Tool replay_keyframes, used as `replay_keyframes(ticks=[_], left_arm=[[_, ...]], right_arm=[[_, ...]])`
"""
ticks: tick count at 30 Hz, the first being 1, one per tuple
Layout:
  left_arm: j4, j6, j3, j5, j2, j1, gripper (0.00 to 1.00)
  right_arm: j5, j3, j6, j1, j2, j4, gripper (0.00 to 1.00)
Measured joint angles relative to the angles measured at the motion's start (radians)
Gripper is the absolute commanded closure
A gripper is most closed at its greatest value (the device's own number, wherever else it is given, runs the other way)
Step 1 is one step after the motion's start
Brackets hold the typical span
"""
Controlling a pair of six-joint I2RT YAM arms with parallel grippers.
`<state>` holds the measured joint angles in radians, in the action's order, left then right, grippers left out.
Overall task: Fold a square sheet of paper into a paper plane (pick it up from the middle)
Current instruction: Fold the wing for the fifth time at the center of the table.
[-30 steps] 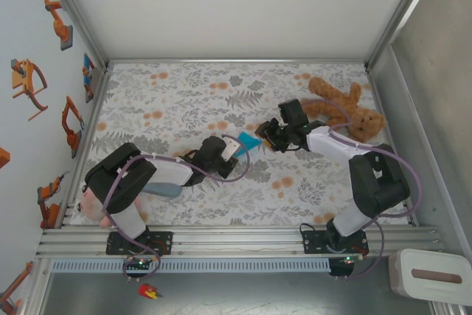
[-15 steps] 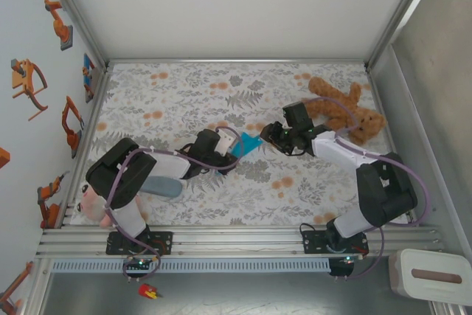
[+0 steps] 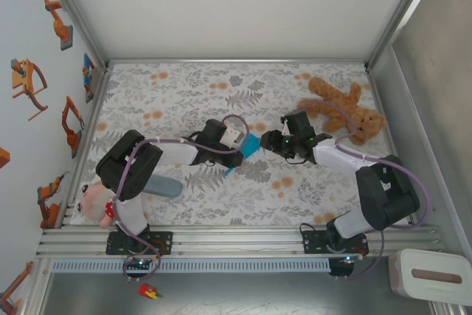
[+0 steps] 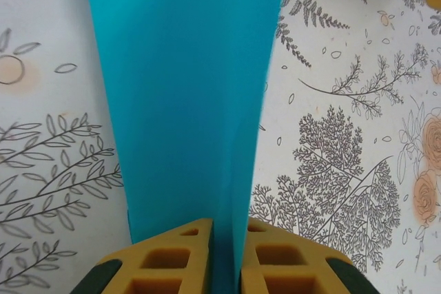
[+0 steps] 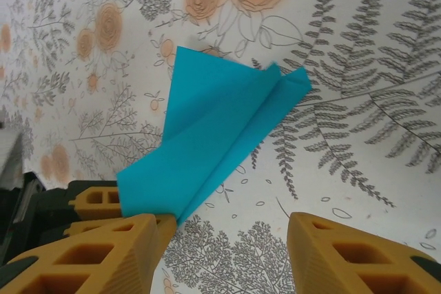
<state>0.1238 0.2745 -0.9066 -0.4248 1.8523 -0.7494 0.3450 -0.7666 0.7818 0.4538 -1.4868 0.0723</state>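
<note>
The sheet of turquoise-blue paper (image 3: 246, 150) is folded into a narrow, layered dart shape. My left gripper (image 3: 237, 140) is shut on its rear end. In the left wrist view the paper (image 4: 186, 101) rises from between the yellow pads of that gripper (image 4: 227, 263) and hangs just above the floral cloth. In the right wrist view the paper (image 5: 213, 135) fans out up and to the right, its creased layers showing. My right gripper (image 5: 227, 228) stands open just in front of it. The paper's lower edge passes by the left fingertip (image 5: 138, 235), and nothing lies between the jaws.
A brown teddy bear (image 3: 345, 112) lies at the back right, behind the right arm. A grey-blue oblong case (image 3: 164, 186) sits under the left arm's elbow. A pink doll (image 3: 93, 201) lies at the near left edge. Metal rails (image 3: 236, 237) border the front.
The left gripper has carried the paper rightward and turned it, so it now slants toward the near side. The right gripper's jaws have widened and it sits slightly farther right.
</note>
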Motion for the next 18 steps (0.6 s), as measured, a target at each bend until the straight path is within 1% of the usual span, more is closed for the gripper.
replay_keyframes(ticks=[4, 10, 16, 18], left_arm=[[-0.056, 0.011, -0.046, -0.037, 0.025, 0.006, 0.86], [-0.134, 0.017, -0.106, -0.069, 0.055, 0.012, 0.86], [-0.19, 0.025, -0.15, -0.101, 0.081, 0.019, 0.86], [-0.201, 0.028, -0.159, -0.109, 0.087, 0.019, 0.86]], right_arm=[[0.019, 0.0, -0.026, 0.003, -0.027, -0.032, 0.46], [0.02, 0.0, -0.054, 0.026, -0.064, -0.033, 0.41], [0.022, -0.011, -0.071, 0.029, -0.116, -0.034, 0.37], [0.024, -0.02, -0.074, 0.031, -0.135, -0.034, 0.33]])
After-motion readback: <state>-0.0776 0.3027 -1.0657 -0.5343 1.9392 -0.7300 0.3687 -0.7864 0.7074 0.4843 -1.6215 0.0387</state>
